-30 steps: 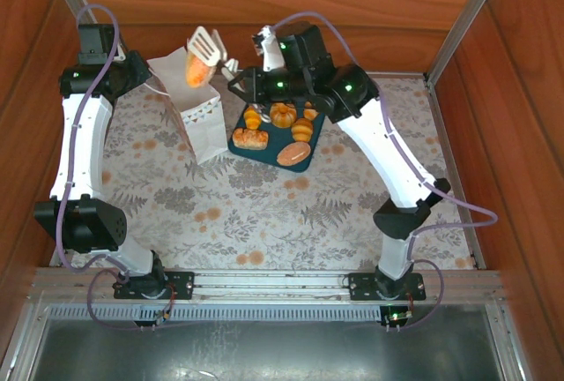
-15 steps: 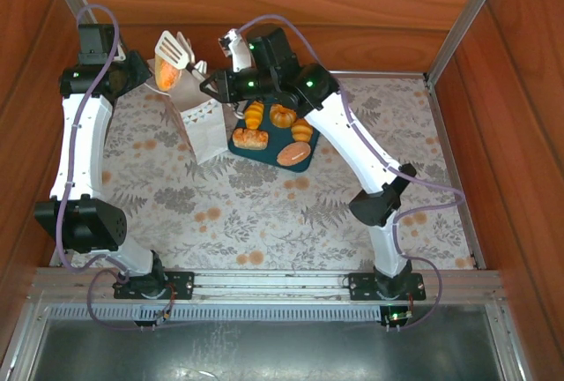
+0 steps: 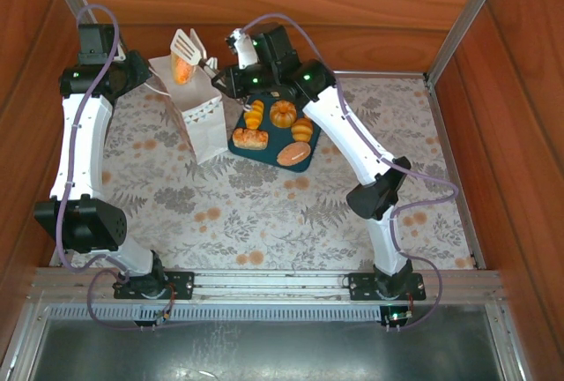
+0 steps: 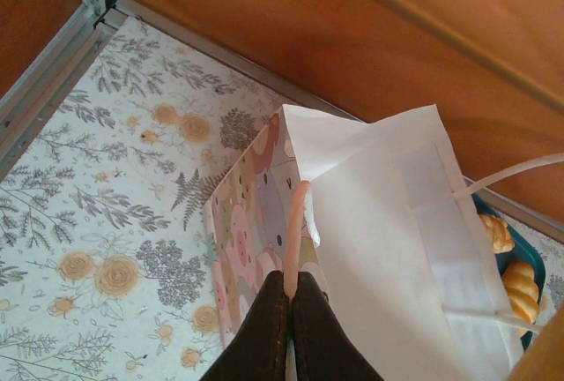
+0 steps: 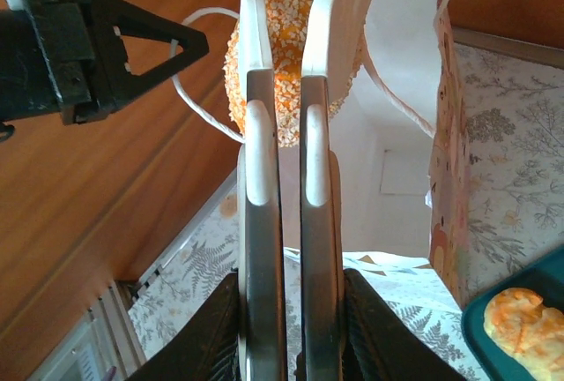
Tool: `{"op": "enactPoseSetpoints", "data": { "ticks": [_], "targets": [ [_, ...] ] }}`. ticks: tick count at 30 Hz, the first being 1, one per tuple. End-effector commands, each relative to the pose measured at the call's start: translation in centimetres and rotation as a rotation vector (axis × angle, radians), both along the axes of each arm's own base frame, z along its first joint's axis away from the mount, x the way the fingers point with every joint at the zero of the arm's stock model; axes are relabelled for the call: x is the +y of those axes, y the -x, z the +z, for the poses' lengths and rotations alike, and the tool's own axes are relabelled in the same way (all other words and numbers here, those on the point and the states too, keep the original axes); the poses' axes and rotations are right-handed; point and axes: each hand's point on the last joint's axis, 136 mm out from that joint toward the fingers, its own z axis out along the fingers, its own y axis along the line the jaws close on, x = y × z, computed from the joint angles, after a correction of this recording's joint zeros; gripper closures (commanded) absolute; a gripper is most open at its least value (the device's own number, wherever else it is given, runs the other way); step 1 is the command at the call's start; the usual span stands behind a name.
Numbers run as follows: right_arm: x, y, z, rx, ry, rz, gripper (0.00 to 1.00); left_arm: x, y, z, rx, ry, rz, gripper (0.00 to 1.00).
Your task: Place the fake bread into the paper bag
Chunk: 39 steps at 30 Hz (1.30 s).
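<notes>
The white paper bag [image 3: 201, 116] stands upright at the back left, its mouth held wide. My left gripper [image 4: 291, 282] is shut on one thin handle [image 4: 298, 231] of the paper bag [image 4: 379, 249]. My right gripper [image 5: 286, 328] is shut on a pair of white-tipped tongs [image 5: 261, 134], and the tongs pinch an orange fake bread [image 5: 289, 63] above the bag's open mouth [image 5: 388, 160]. From above, this bread [image 3: 181, 69] hangs over the bag's rim. Several more fake breads [image 3: 250, 138] lie on the dark teal tray [image 3: 304, 166].
The tray sits just right of the bag, under my right arm's forearm [image 3: 344, 130]. Wooden walls close in behind and on both sides. The left gripper [image 5: 189, 43] shows close beside the tongs. Flowered cloth [image 3: 264, 213] covers the near table.
My right arm has shifted the tongs and bread slightly left over the bag's mouth. The left gripper has kept its hold on the handle.
</notes>
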Motion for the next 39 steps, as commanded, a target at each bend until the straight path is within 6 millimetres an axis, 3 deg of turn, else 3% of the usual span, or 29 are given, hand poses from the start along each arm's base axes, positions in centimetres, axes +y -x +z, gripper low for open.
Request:
{"op": "enactPoseSetpoints", "data": {
  "ticks": [1,9,15,21,28,35,39],
  "targets": [
    [0.7,-0.3,-0.7,-0.056,0.019,0.018,0.75,0.2,0.1,1.0,-0.021,0.007,0.006,1.00],
    [0.8,-0.3,-2.8,-0.080,0.102,0.020,0.60,0.2,0.2,0.9,-0.018,0.003,0.007,1.00],
    [0.8,0.0,-2.1,-0.087,0.096,0.021,0.49,0.3,0.3,0.8,-0.017,0.002,0.009,1.00],
    [0.7,0.9,0.4,-0.096,0.041,0.036,0.47,0.2,0.5,0.6,-0.012,0.004,0.009,1.00],
    [0.0,3.2,5.1,-0.089,-0.086,0.073,0.50,0.3,0.8,0.4,-0.006,0.002,0.013,1.00],
    [-2.2,4.6,8.6,-0.106,-0.171,0.026,0.52,0.4,1.1,0.2,-0.003,-0.001,0.016,1.00],
    [-3.9,4.7,9.3,-0.123,-0.161,-0.031,0.53,0.3,1.2,0.3,-0.005,0.000,0.015,1.00]
  ]
}}
